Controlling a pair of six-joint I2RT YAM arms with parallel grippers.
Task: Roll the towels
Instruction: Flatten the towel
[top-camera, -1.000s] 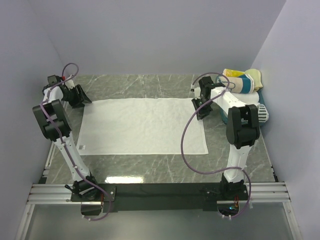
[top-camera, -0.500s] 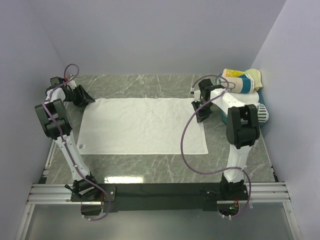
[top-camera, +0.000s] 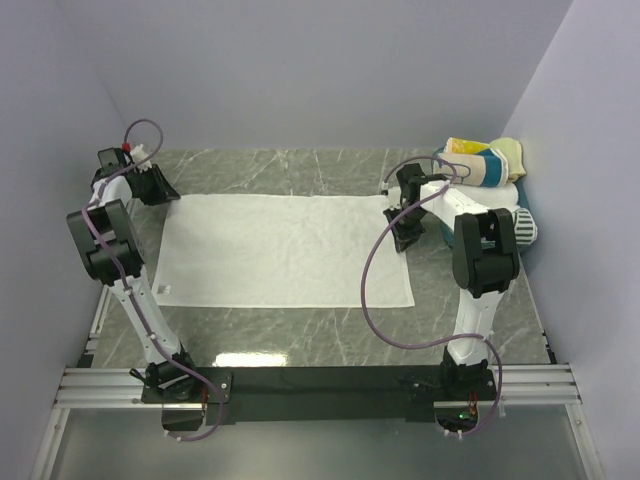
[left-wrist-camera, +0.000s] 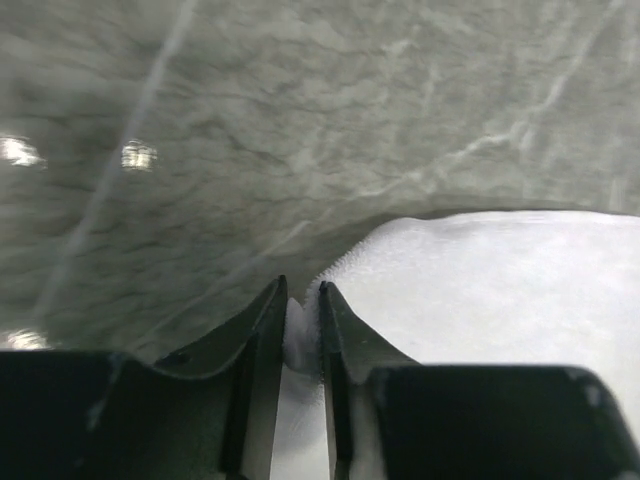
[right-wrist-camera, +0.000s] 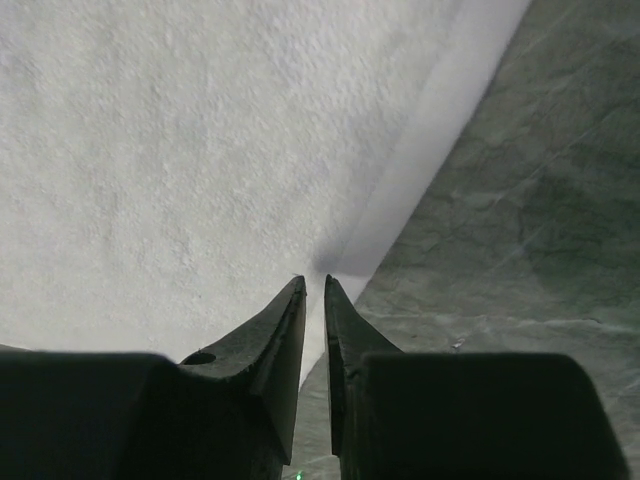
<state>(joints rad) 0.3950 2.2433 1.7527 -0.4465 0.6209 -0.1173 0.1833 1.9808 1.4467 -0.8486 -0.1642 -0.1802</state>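
Note:
A large white towel (top-camera: 285, 250) lies spread flat on the grey marble table (top-camera: 300, 330). My left gripper (top-camera: 163, 193) is at the towel's far left corner. In the left wrist view it (left-wrist-camera: 302, 318) is shut on a pinch of the white cloth (left-wrist-camera: 480, 290). My right gripper (top-camera: 402, 238) is at the towel's far right edge. In the right wrist view its jaws (right-wrist-camera: 315, 285) stand almost closed over the hem of the towel (right-wrist-camera: 200, 150), which puckers at the tips.
A rolled yellow-teal-white striped towel (top-camera: 483, 163) and a rolled white towel with dark print (top-camera: 520, 228) lie at the back right by the wall. Purple walls close in the table on three sides. Bare marble (right-wrist-camera: 520, 200) shows right of the towel.
My left gripper has shifted slightly back and left with the towel's corner, drawing that corner outward. My right gripper has barely moved.

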